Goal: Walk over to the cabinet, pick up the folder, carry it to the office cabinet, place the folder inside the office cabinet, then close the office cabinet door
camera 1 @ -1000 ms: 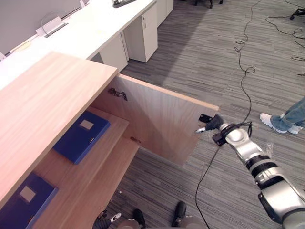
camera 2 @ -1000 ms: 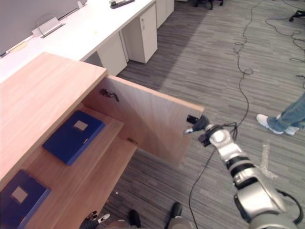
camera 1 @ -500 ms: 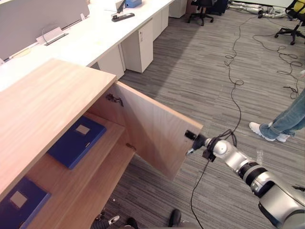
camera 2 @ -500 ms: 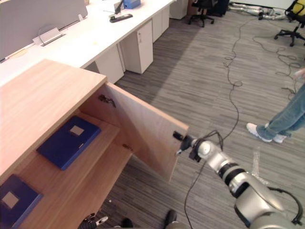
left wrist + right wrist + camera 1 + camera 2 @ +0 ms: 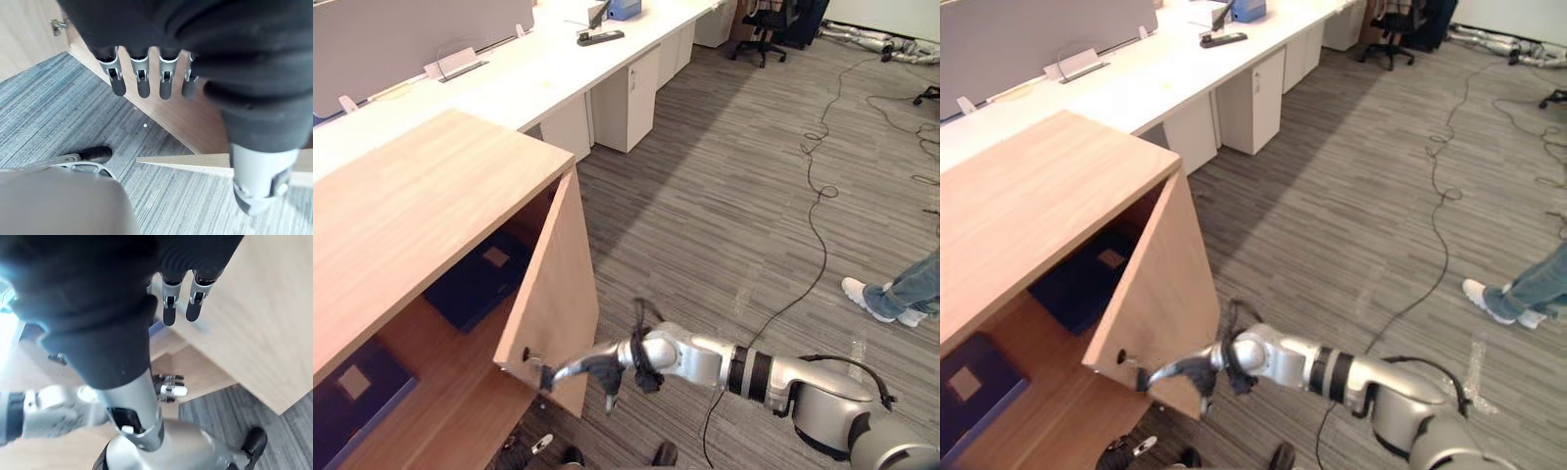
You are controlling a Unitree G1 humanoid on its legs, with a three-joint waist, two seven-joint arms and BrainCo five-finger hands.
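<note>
Second folder [image 5: 357, 397]: dark blue, lying flat on the higher shelf at the far left of the cabinet's inside. It has a pale square label on its cover, and any print on it is too small to read.
Office cabinet [image 5: 421, 206]: light wood with a broad flat top and its front open towards me.
Folder [image 5: 475, 284]: dark blue, flat on the higher shelf inside the office cabinet, in shadow behind the door. Its pale label [image 5: 495, 257] can't be read either.
Left hand [image 5: 142, 73]: hanging low by the cabinet's bottom edge over the grey carpet, fingers straight and slack, holding nothing.
Door [image 5: 558, 294]: ajar, standing at an angle to the cabinet front, with a small metal fitting [image 5: 527, 354] near its lower free corner.
Right hand [image 5: 582, 367]: reached across to the door's lower free corner, fingers stretched out straight against the wood beside the fitting, not curled round anything.
Desk [image 5: 538, 73]: a long white run behind the cabinet, with a dark flat item [image 5: 600, 37] and a blue box [image 5: 625, 10] on it.
Person: a jeans leg and a white shoe [image 5: 867, 297] on the carpet at the far right, well apart from the cabinet.
</note>
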